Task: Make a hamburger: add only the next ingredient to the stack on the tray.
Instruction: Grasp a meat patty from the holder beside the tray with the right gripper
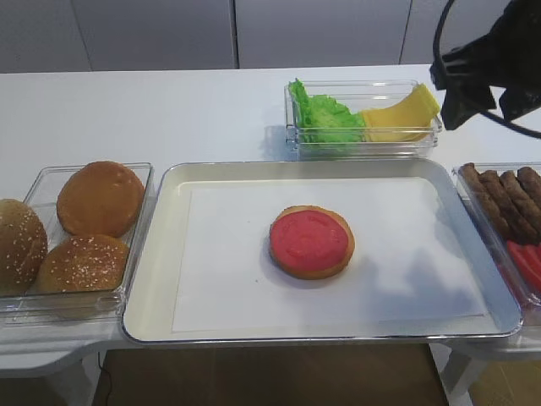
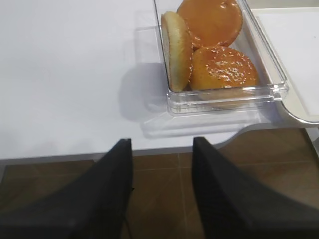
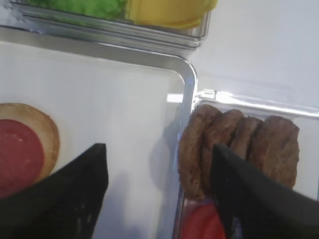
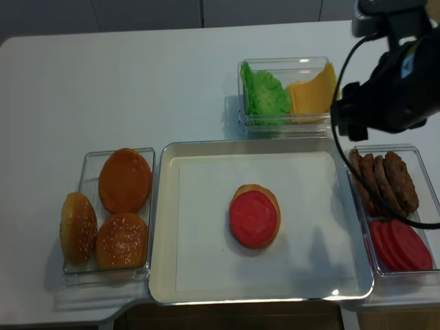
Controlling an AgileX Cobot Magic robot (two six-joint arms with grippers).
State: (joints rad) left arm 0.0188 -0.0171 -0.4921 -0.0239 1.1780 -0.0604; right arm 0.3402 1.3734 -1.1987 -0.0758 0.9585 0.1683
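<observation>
The stack [image 1: 311, 241] [image 4: 254, 215], a flat tan bun base topped with a red slice, lies mid-tray on the white liner of the silver tray [image 1: 161, 271] [image 4: 168, 227]. Several brown patties [image 1: 503, 199] [image 4: 381, 180] [image 3: 234, 144] stand on edge in a clear tub right of the tray. My right gripper [image 3: 158, 149] hangs open and empty above the tray's right rim [image 3: 189, 84], one finger over the tray, the other over the patties. The stack [image 3: 20, 154] shows at that view's left edge. My left gripper [image 2: 162, 142] is open and empty, off the table's front edge.
Red slices [image 4: 402, 244] [image 3: 202, 224] share the patties' tub. Behind the tray stands a tub with lettuce [image 1: 325, 114] and cheese [image 1: 401, 114]. Bun halves [image 1: 84, 224] [image 2: 214, 45] fill a tub at the left. The right arm [image 4: 385, 89] hangs over the back right corner.
</observation>
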